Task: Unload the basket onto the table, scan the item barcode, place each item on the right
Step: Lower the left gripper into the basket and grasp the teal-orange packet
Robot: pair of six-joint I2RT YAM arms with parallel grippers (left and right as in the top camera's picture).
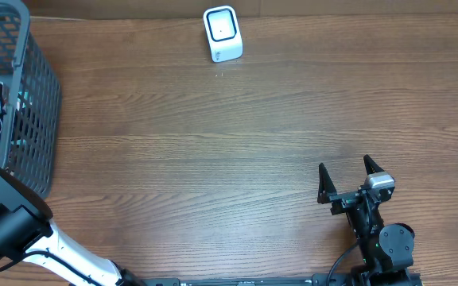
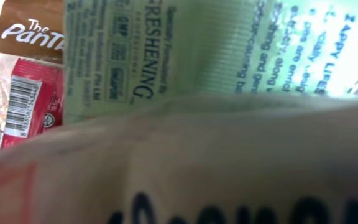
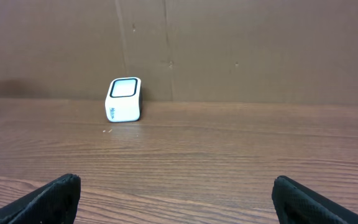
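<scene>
Reaching into the grey plastic basket at the upper left of the frame, the left arm is seen; its pincer is hidden there, so open or closed cannot be told. In its wrist view a green packet, a red packet with a barcode and a blurred pale pack are crowded together. The right pincer is held wide open and empty at the lower right of the wooden surface, well apart from the white barcode scanner at top centre.
</scene>
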